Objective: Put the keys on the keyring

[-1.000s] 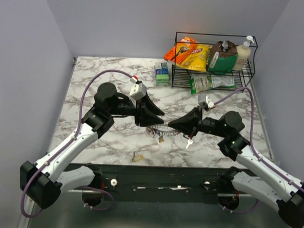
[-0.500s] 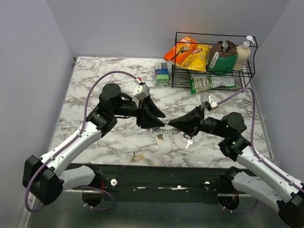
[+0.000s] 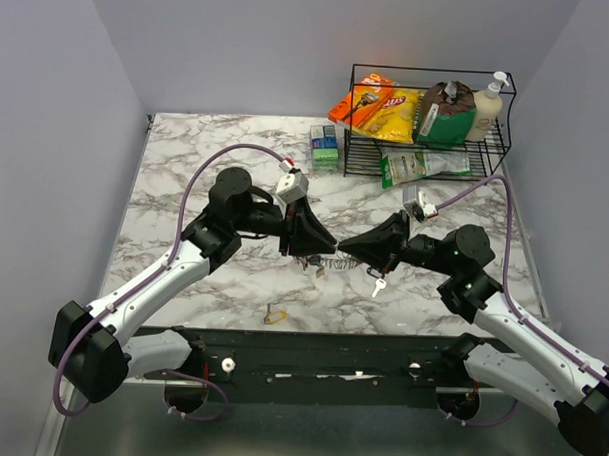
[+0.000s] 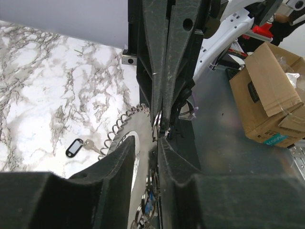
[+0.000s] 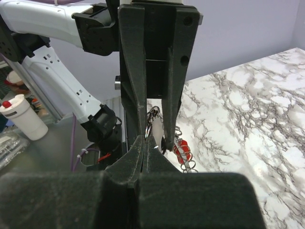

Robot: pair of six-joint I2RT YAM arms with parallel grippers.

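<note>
In the top view the keyring [image 3: 328,261] hangs high over the marble table [image 3: 186,184], between the two gripper tips, which meet at mid-table. My right gripper [image 5: 144,140] is shut, pinching the keyring's thin wire [image 5: 151,117]. A red-headed key [image 5: 181,151] and a wire coil dangle beside it. My left gripper [image 4: 147,143] faces it, its fingers a narrow gap apart on either side of the keyring's loops [image 4: 150,183]. No pinch by the left fingers shows. Loose keys lie on the table: a silver one [image 3: 378,287] with a black tag and one with a yellow tag.
A black wire rack [image 3: 427,157] with snack bags and a soap bottle stands at the back right, and a small green box [image 3: 325,147] sits to its left. A cardboard box [image 4: 267,95] lies off the table beyond the near edge.
My left arm has swung right, bringing its gripper up against the right gripper's tip and around the keyring, with its fingers drawn closer together. The right gripper has stayed shut and has hardly moved.
</note>
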